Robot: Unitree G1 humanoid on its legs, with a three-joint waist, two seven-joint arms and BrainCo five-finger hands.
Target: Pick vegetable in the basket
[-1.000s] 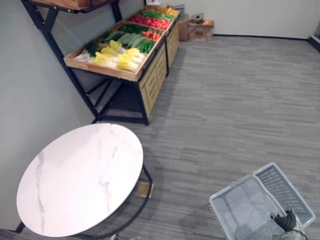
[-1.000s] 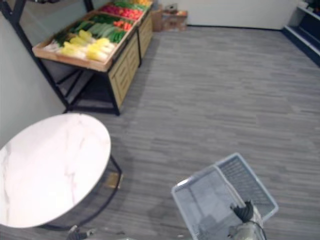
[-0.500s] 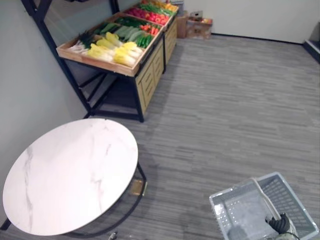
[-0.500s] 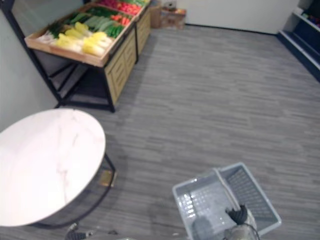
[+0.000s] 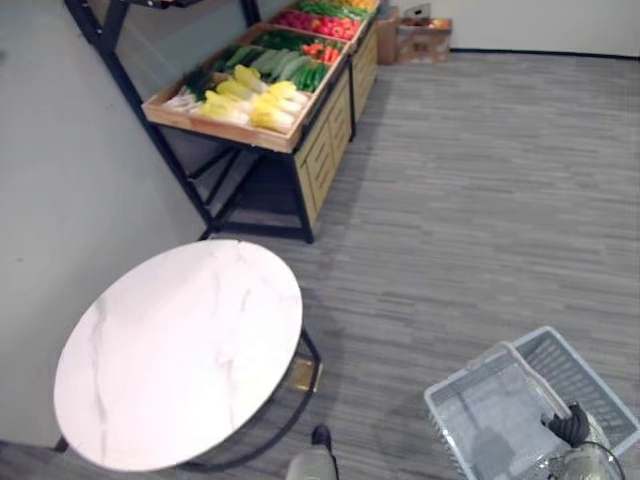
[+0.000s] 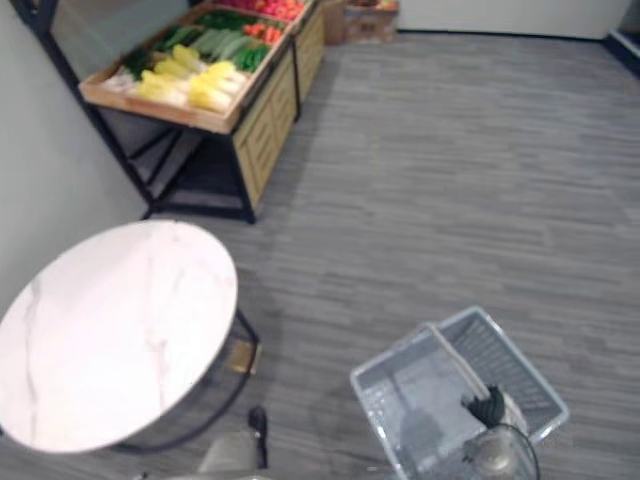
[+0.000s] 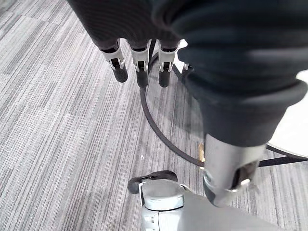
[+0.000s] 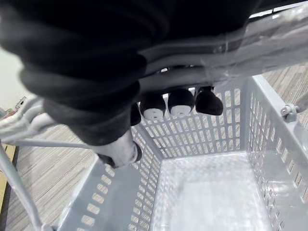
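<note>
My right hand [image 5: 573,428] is shut on the handle [image 8: 231,45] of a grey plastic basket [image 5: 462,371], which hangs at my lower right above the floor. The right wrist view shows the fingers [image 8: 181,102] curled round that handle and the basket's slotted walls [image 8: 192,134] with nothing inside. The vegetables lie far off on a wooden display stand [image 5: 262,136] at the upper left: yellow-green cabbages [image 5: 252,102], green vegetables [image 5: 275,65] and red ones [image 5: 310,20]. My left hand [image 7: 139,60] hangs over the grey floor, open and holding nothing.
A round white marble table [image 5: 180,350] on a black frame stands at my lower left, between me and the stand. The stand has black metal legs and wooden drawers [image 5: 318,160]. Cardboard boxes [image 5: 420,40] sit by the far wall. Grey carpet stretches across the right.
The whole picture has shifted, so the camera has moved; the stand and table sit further right in view. The basket stays in my right hand.
</note>
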